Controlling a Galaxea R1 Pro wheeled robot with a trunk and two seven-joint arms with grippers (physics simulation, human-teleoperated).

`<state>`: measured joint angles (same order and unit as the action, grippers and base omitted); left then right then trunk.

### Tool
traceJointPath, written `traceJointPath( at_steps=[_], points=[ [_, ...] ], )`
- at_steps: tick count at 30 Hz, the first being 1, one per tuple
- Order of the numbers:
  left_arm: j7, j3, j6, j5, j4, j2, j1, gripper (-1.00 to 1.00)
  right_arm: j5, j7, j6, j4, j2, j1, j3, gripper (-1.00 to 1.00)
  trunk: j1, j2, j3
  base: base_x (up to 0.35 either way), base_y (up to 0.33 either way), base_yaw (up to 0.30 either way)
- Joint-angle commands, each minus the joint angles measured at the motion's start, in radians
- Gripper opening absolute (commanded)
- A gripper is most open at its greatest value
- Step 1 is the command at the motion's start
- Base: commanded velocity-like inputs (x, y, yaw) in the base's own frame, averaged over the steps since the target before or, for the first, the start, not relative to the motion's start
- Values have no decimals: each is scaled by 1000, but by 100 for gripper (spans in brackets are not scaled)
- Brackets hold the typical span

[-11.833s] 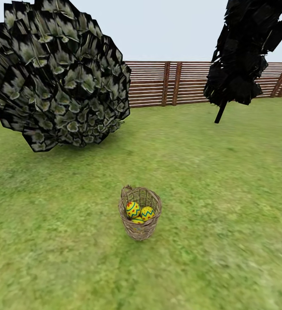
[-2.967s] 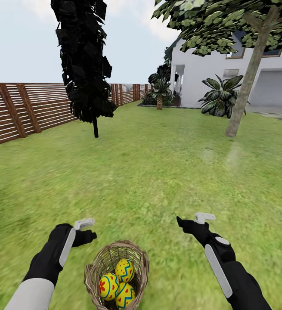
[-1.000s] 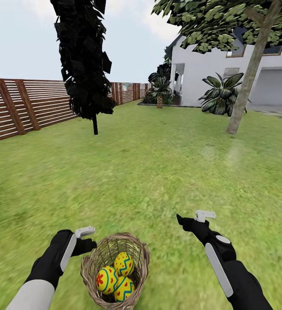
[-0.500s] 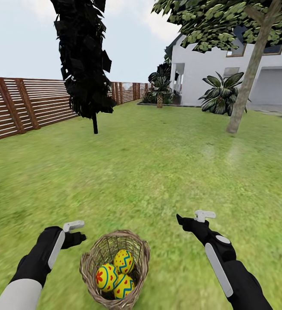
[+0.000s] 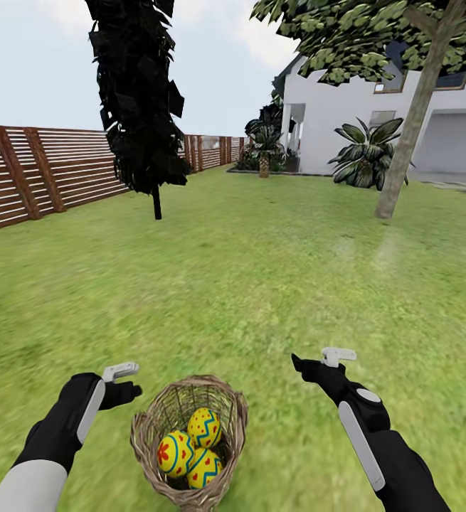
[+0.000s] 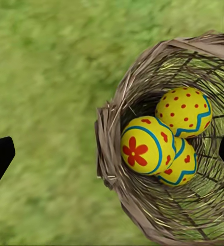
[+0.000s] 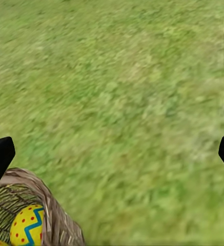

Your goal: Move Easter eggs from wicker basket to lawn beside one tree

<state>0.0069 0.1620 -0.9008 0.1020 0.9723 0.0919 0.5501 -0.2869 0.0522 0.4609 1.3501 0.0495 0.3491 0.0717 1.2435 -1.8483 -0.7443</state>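
Three glossy yellow Easter eggs (image 5: 189,448), painted with red flowers and dots and blue zigzag bands, lie touching one another inside the small round brown wicker basket (image 5: 227,407), which stands on the mottled green lawn (image 5: 247,284) at 6 o'clock in the head view. The left gripper (image 5: 127,382), at the basket's 10 o'clock, and the right gripper (image 5: 316,365), at its 2 o'clock, both have their jaws spread wide and hold nothing. A leaning grey-brown tree (image 5: 412,121) stands well apart at 1 o'clock, before the white house (image 5: 332,114).
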Motion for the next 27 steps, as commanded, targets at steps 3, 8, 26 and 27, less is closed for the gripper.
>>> traceJointPath(
  at_steps=[3, 8, 26, 27],
  points=[
    [-15, 0, -4, 5, 1, -2, 1, 100, -8, 5, 4, 1, 1, 1, 1, 100, 12, -22, -10, 0, 0, 0],
    [-19, 0, -3, 5, 7, -4, 1, 100, -8, 6, 4, 1, 1, 1, 1, 100, 31, -57, -26, 0, 0, 0],
    [-18, 4, 11, 7, 28, -2, 6, 100, -8, 6, 3, 1, 1, 1, 0, 100, 100, -183, -83, 0, 0, 0],
    [-18, 4, 11, 7, 27, -2, 5, 100, -8, 6, 3, 1, 1, 1, 0, 100, 104, -190, -86, 0, 0, 0]
  ],
)
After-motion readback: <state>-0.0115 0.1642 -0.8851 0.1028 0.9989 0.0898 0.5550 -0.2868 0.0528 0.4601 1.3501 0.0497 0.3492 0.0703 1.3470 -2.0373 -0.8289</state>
